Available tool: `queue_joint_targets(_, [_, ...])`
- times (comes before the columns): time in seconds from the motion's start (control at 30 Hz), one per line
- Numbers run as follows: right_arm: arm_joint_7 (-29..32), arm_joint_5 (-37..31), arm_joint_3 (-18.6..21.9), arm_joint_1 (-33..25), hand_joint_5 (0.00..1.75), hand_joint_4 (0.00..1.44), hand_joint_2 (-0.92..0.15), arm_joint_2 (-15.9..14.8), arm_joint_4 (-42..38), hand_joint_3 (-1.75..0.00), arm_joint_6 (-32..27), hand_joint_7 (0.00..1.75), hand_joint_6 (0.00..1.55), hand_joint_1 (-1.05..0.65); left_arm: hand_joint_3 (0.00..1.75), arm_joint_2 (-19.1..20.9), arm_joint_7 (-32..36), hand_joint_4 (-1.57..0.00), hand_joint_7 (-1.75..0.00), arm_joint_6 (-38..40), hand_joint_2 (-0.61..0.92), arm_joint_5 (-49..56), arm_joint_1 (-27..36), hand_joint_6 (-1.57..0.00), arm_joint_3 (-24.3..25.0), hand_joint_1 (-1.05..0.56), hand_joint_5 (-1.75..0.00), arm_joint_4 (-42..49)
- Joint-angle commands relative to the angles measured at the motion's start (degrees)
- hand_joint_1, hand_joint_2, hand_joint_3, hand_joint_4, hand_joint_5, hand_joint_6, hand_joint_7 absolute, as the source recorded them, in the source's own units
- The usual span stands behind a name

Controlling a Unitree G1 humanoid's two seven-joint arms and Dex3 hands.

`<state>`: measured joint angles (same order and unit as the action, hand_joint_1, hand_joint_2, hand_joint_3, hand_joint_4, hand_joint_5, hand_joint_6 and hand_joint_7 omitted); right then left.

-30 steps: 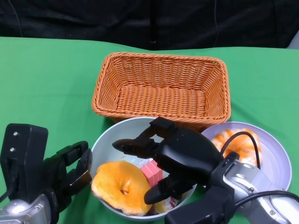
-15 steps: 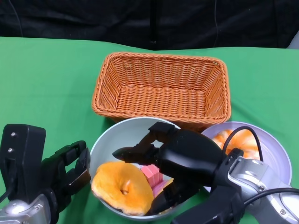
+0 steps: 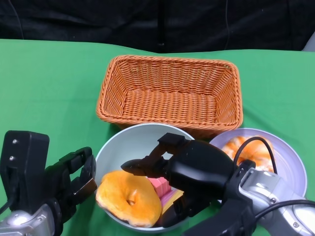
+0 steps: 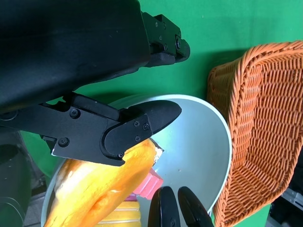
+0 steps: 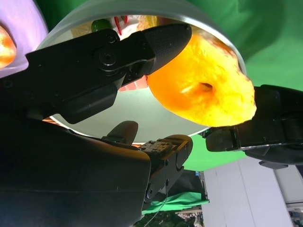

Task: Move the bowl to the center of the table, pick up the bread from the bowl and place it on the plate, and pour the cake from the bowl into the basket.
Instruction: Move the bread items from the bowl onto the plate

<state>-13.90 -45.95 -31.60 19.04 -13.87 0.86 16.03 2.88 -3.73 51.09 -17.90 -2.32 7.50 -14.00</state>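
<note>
While the pale grey-green bowl (image 3: 123, 142) sat just in front of the woven orange wicker basket (image 3: 170, 91), the right hand (image 3: 189, 172) reached into it from the near side, fingers spread above the round orange ring-shaped bread (image 3: 129, 196) and holding nothing that I could see. Beside that bread lay the pink packaged cake (image 3: 160, 184), partly hidden under the hand. To the right, the lilac round plate (image 3: 290, 167) already carried 1 orange bun (image 3: 248, 150). Just outside the bowl's left rim, the left hand (image 3: 74, 177) was open, empty and apparently not touching.

From the right wrist, 1 long finger (image 5: 156, 45) lay at the bread's (image 5: 208, 92) edge and a lower finger (image 5: 165, 153) sat below the bowl's rim (image 5: 142, 7), so a closing grasp could have caught the rim instead of the bread, and tipped the bowl.

Seen from the left wrist, that hand's fingertip (image 4: 151, 116) hung over the bowl (image 4: 203, 142) near the bread (image 4: 99, 189) and cake (image 4: 149, 184). Any careless squeeze might have dragged the cake out too, or nudged the bowl against the basket (image 4: 262, 123).
</note>
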Motion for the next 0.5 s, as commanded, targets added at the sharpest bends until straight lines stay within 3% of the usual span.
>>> queue_joint_targets(0.03, [7.14,-3.83,-0.95,0.53,0.94,0.02,-0.92,-0.04,-2.65,-0.08,2.06,0.12,0.32,-0.64,0.79,1.07,-0.27,0.00,-0.02,-0.94,0.92,0.56,0.50,-0.16,-0.03,-0.54,-0.52,-0.23])
queue_joint_targets(0.2, [17.56,-9.03,-2.65,1.72,0.93,0.09,-0.92,0.20,-7.27,-0.04,4.79,0.14,0.35,-0.59,0.77,0.41,0.88,0.00,-0.02,0.37,0.92,0.39,0.51,-0.18,0.37,-0.54,-0.54,-1.19])
queue_joint_targets(0.5, [23.81,-10.01,-4.02,3.44,0.99,0.00,-0.91,0.62,-12.26,-0.02,7.38,0.14,0.30,-0.58,0.79,-0.28,1.65,-0.01,-0.01,-0.07,0.92,0.57,0.52,-0.13,0.50,-0.54,-0.52,-1.01])
